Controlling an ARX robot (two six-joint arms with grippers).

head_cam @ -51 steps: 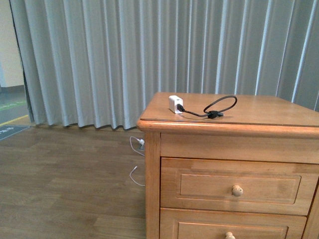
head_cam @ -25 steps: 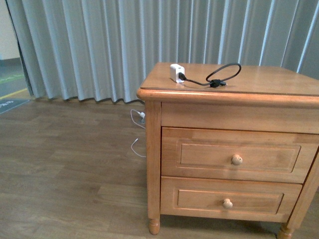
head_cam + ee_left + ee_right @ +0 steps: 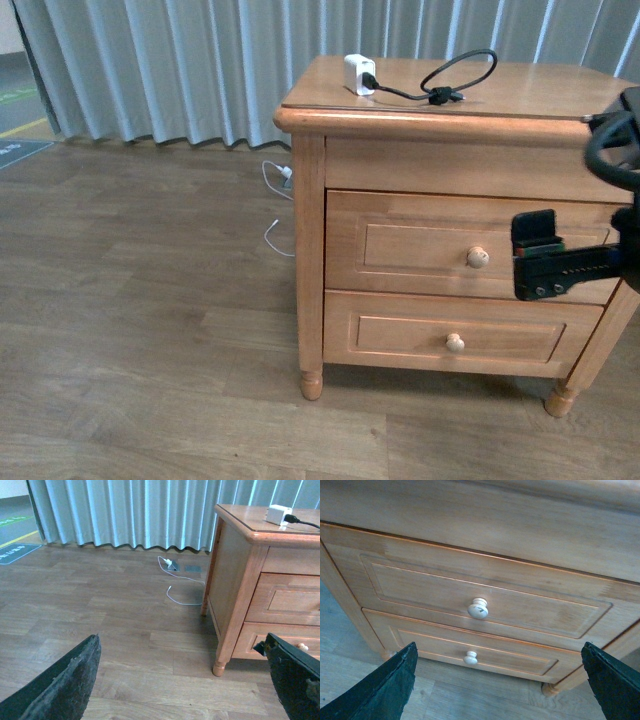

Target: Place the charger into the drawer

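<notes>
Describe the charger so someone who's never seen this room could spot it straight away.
Find the wooden nightstand in front of the grey curtain. On its top, toward the left end in the front view, sits the charger, a small white block. Its thin black looped cable sets it apart from the thin white cable on the floor beside the nightstand.

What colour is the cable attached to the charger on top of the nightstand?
Black; the cable loops from the white charger, clearest in the front view.
</notes>
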